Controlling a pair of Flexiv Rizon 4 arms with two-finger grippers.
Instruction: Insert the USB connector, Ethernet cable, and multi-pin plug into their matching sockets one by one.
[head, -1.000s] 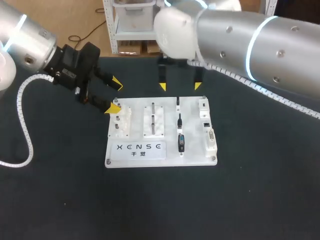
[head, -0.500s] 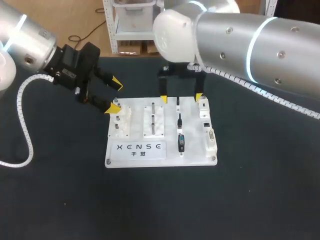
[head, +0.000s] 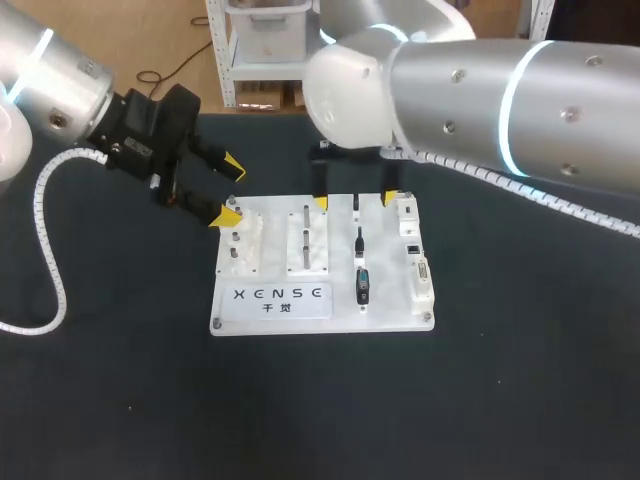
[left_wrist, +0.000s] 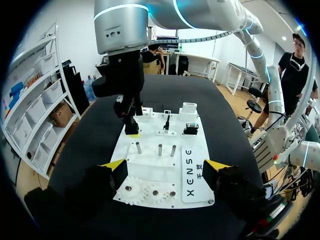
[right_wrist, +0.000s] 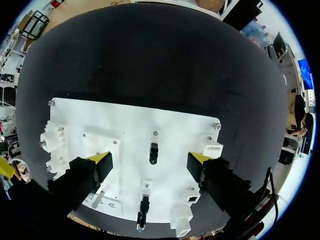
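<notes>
White plastic forms the practice board (head: 388, 285), which lies flat near the middle of the black table (head: 120, 400). Three dark plugs sit on it in a column running away from the robot: the farthest plug (head: 356, 205), the middle plug (head: 359, 240) and the nearest plug (head: 363, 286), which is the largest and carries a blue patch. The views do not show clearly which of them is the USB, the Ethernet or the multi-pin one. Just beside this column, along the board's right edge, stands a row of white socket blocks (head: 417, 270), and none of the plugs is in a socket. The right gripper (head: 355, 200) hangs over the board's far edge with its yellow-tipped fingers spread wide. In its wrist view the farthest plug lies between the two tips, apart from both. The left gripper (head: 228, 190) is spread wide too and holds nothing. It sits at the board's far left corner, one tip over the corner and the other off the board above the table. On the board's left side are a gear block (head: 240, 245) and a pin block (head: 308, 240), with a printed label strip (head: 278, 295) along the near edge.
</notes>
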